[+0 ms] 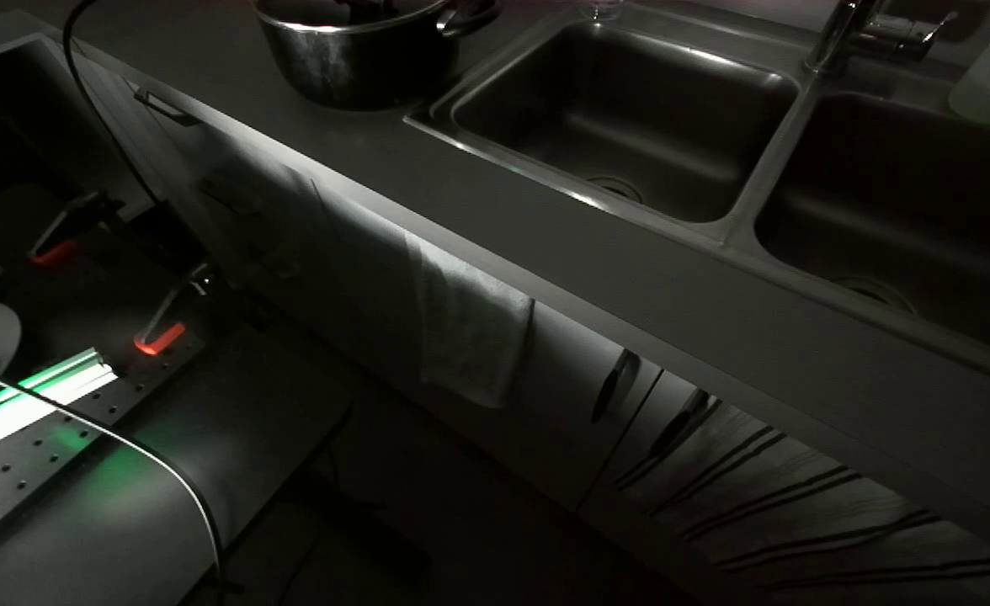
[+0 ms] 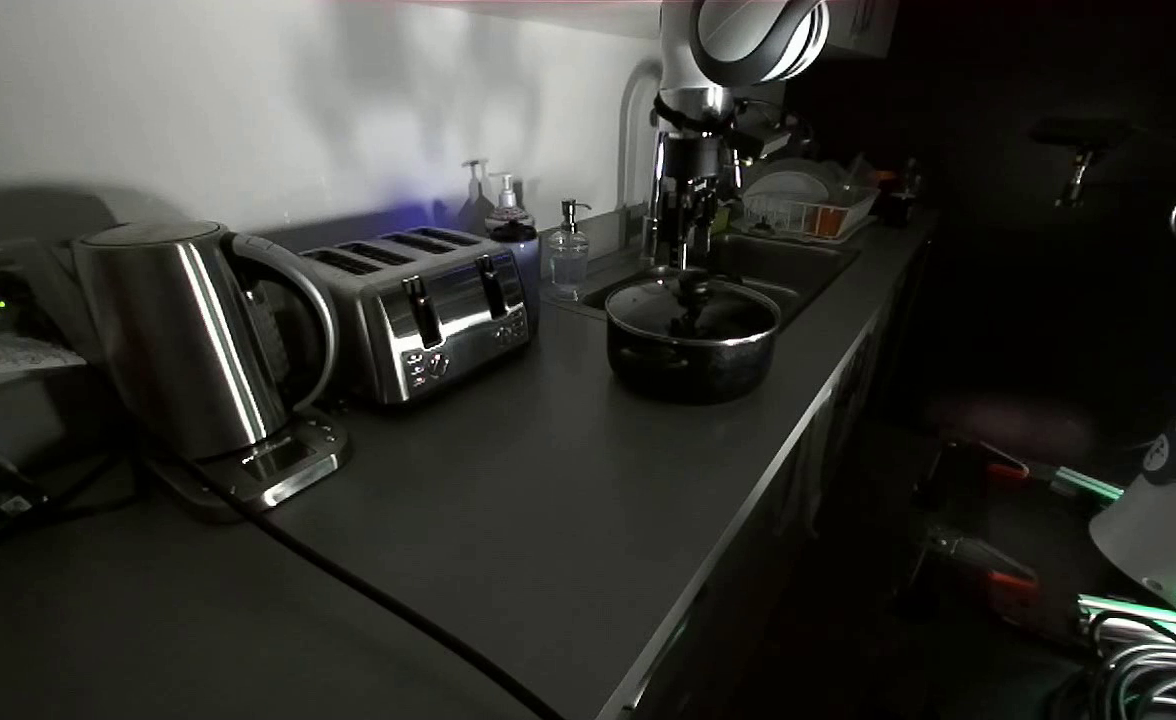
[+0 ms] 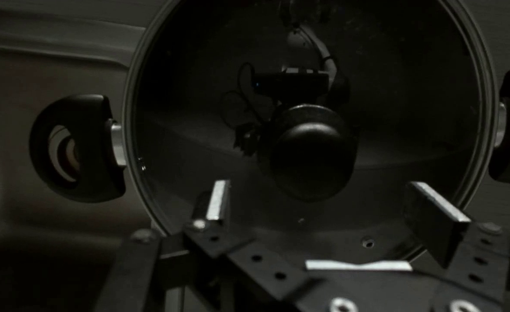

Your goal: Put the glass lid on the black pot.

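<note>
In an exterior view, at the left of the frame, stands a brushed-steel electric kettle (image 2: 183, 340), a tapered cylinder on a flat base (image 2: 278, 462), with bright streaks down its side; right of it, a boxy four-slot toaster (image 2: 458, 322) with a mirror-bright front; then, near mid-frame, a clear pump bottle (image 2: 568, 260); all on the matte grey countertop (image 2: 508, 500). Just right of centre sits the black pot (image 2: 693, 370), round, its dark wall mottled; the glass lid (image 2: 693, 310) lies flat on it, a smooth transparent disc with a thin metal rim, its rounded knob (image 3: 313, 160) pointing up; the lid is circular, so the long axis is the pot's, through its two black handles (image 3: 94, 149), the left one a D-shaped loop, running almost level across the wrist view. Low in that view, the tool (image 3: 324, 199) has its flat pads (image 3: 433, 229) spread far apart, gripping nothing; the knob shows between them, a gap to either side. In an exterior view, above and right of centre, a white wire dish rack (image 2: 786, 215) holding a pale round plate (image 2: 788, 185) stands at the far end of the steel sink (image 2: 798, 257).
</note>
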### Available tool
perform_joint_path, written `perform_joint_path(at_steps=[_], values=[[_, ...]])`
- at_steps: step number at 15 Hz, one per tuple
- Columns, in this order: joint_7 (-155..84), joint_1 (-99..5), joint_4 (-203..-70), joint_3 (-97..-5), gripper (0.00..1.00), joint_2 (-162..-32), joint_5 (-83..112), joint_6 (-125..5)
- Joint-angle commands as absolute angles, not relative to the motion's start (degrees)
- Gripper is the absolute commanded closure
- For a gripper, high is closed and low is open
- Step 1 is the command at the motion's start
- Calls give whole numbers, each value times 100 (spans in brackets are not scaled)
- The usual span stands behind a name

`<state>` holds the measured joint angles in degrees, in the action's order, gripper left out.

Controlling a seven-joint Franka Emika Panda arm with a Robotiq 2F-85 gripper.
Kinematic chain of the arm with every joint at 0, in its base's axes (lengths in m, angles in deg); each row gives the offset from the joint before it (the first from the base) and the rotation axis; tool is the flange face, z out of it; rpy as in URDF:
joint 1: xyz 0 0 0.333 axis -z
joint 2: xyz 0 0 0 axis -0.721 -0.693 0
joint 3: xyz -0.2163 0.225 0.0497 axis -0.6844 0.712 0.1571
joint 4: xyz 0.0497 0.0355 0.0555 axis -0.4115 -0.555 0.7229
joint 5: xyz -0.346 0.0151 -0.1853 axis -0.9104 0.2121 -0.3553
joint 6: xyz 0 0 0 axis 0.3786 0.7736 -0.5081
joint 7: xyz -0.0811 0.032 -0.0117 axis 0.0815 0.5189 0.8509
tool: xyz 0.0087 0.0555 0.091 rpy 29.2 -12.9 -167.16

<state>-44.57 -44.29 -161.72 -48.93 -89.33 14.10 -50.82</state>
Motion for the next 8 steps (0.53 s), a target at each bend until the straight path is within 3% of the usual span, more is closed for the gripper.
perform_joint_path(at_steps=[1,8], values=[[-4537,-4421,-16331,-4879,0,-8714,1408,-5075],[-4623,-4427,-16644,-4866,0,-8458,1400,-5100]])
